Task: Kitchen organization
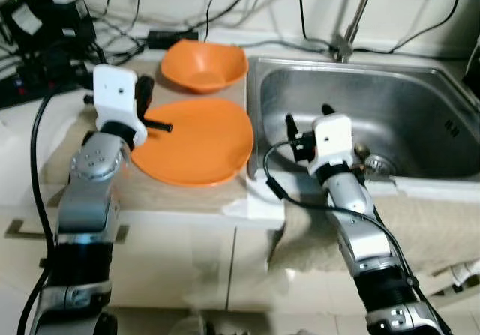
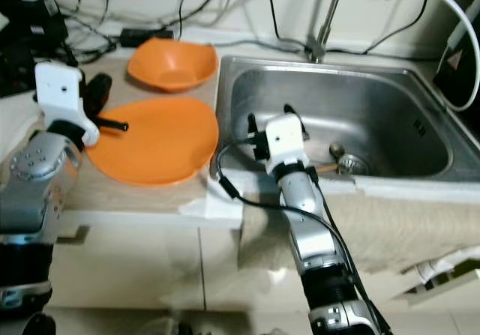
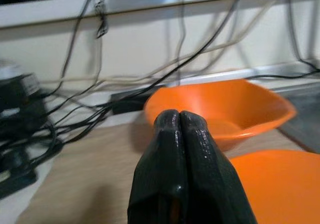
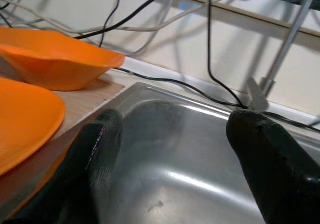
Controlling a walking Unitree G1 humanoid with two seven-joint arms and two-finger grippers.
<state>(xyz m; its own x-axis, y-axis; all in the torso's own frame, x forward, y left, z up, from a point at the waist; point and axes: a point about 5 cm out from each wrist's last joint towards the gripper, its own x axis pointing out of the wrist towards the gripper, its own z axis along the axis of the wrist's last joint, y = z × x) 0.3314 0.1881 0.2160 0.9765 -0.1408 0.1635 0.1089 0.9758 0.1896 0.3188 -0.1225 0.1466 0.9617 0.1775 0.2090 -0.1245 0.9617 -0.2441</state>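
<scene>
Currently the left gripper (image 3: 179, 129) has its jaws pressed together on nothing; the orange bowl (image 3: 220, 111) sits just beyond the tips, the orange plate (image 1: 191, 140) beside them. The right gripper (image 4: 175, 134) hangs with jaws spread over the sink (image 1: 420, 118), probably ready to reach in.

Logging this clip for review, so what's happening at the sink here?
A humanoid robot stands at a kitchen counter. Its left gripper, fingers pressed together and holding nothing, hovers at the left edge of an orange plate on the counter, with an orange bowl behind it. Its right gripper, fingers spread apart and empty, reaches over the near left part of the steel sink. Neither dish is gripped.
</scene>
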